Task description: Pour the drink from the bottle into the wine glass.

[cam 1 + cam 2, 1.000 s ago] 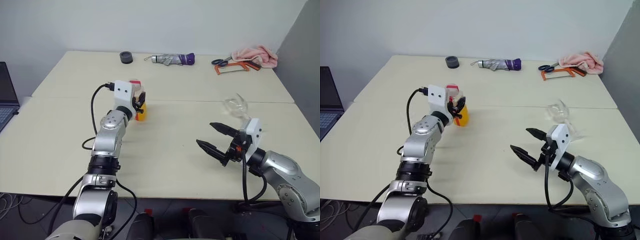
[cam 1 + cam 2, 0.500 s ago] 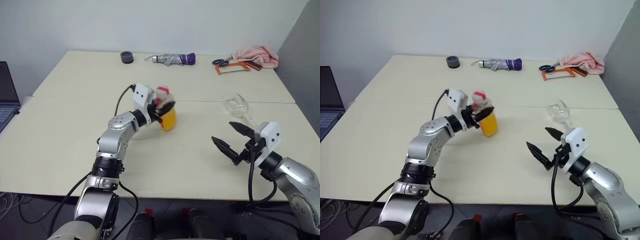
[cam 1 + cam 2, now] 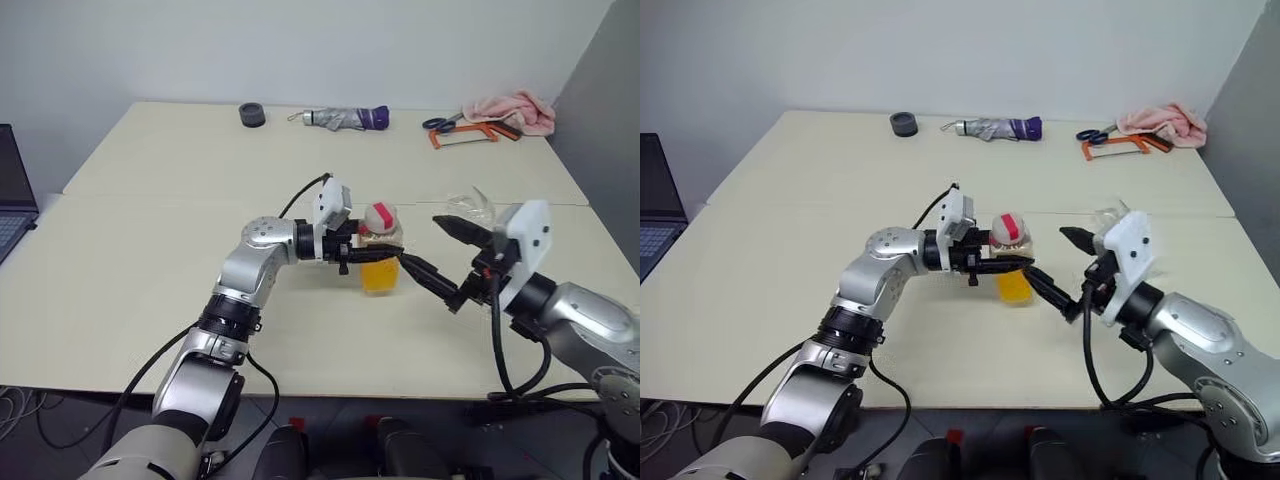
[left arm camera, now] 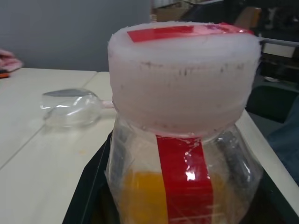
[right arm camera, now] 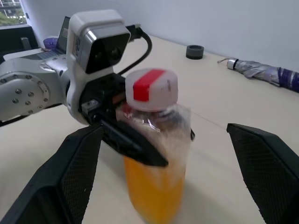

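Left eye view: the left gripper [image 3: 372, 253] has its jaws clamped on the bottle [image 3: 380, 250], holding it upright near the middle of the bench [image 3: 150, 250], well above the top. Cap [image 3: 379, 216] on, drink [image 3: 380, 276] filling the lower part. The right gripper [image 3: 437, 255] faces it with jaws wide apart, 1 finger just beside the bottle's upper part. My read: the left is presenting the bottle so the right can get at the cap or take it over, since nothing pours with the cap on. The glass [image 3: 471, 206] lies on its side behind the right gripper, toward the bench's right edge, so it needs standing up first.

Right eye view: same scene. Along the far edge sit 1 dark ring [image 3: 904, 123], 1 folded umbrella [image 3: 995, 128], 1 pair of scissors [image 3: 1092, 134], 1 orange saw [image 3: 1118, 146] and 1 pink cloth [image 3: 1162, 120], all well apart from the action. 1 laptop [image 3: 660, 215] sits off the left edge.

Left wrist view: 1 bottle, close up, red strip down its front, white cap with red band; beyond it, 1 glass lying on the bench, bowl empty.

Right wrist view: 2 black fingers [image 5: 74, 172] spread either side of the bottle, not touching it; the left jaws pinch its shoulder from behind.
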Robot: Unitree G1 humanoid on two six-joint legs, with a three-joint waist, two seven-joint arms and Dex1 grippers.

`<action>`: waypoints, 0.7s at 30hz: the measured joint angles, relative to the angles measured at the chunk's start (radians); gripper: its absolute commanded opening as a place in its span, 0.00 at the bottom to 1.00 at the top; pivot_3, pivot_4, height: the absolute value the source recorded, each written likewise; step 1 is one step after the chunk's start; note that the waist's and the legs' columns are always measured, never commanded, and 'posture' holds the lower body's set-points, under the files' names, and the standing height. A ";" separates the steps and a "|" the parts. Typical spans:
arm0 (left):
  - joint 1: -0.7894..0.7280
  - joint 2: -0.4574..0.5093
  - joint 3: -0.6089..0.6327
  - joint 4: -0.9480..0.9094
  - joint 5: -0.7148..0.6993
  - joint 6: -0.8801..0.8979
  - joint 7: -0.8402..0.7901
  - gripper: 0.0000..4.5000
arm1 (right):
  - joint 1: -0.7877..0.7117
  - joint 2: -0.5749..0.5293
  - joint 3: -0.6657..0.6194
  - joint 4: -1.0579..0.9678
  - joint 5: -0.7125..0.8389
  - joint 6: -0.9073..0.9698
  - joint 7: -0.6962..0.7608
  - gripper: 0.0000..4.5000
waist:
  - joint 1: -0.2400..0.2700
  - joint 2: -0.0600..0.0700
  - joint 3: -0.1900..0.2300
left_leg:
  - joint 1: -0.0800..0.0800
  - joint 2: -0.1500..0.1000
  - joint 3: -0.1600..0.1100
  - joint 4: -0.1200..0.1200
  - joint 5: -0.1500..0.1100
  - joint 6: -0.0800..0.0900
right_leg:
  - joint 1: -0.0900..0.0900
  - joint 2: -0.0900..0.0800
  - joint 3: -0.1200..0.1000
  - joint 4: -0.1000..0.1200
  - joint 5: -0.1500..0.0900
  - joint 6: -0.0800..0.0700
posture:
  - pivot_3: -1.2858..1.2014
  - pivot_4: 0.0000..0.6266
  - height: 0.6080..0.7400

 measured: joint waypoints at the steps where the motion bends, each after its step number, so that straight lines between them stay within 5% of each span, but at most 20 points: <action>1: 0.000 -0.003 -0.011 0.004 0.001 -0.001 -0.022 0.41 | -0.019 0.009 0.016 0.004 -0.002 0.004 -0.009 1.00 | 0.000 0.000 0.000 | -0.002 0.000 0.000 0.000 0.000 0.000 | -0.001 0.000 0.000 0.000 0.000 0.000 | 0.52 0.24 1.00; 21: -0.018 -0.007 -0.032 0.080 0.055 -0.103 -0.104 0.41 | -0.128 0.055 0.119 0.077 -0.042 0.042 -0.022 1.00 | 0.000 0.000 0.000 | -0.013 0.000 -0.003 0.010 0.000 0.001 | -0.009 0.000 -0.003 0.004 0.000 0.000 | 0.52 0.24 1.00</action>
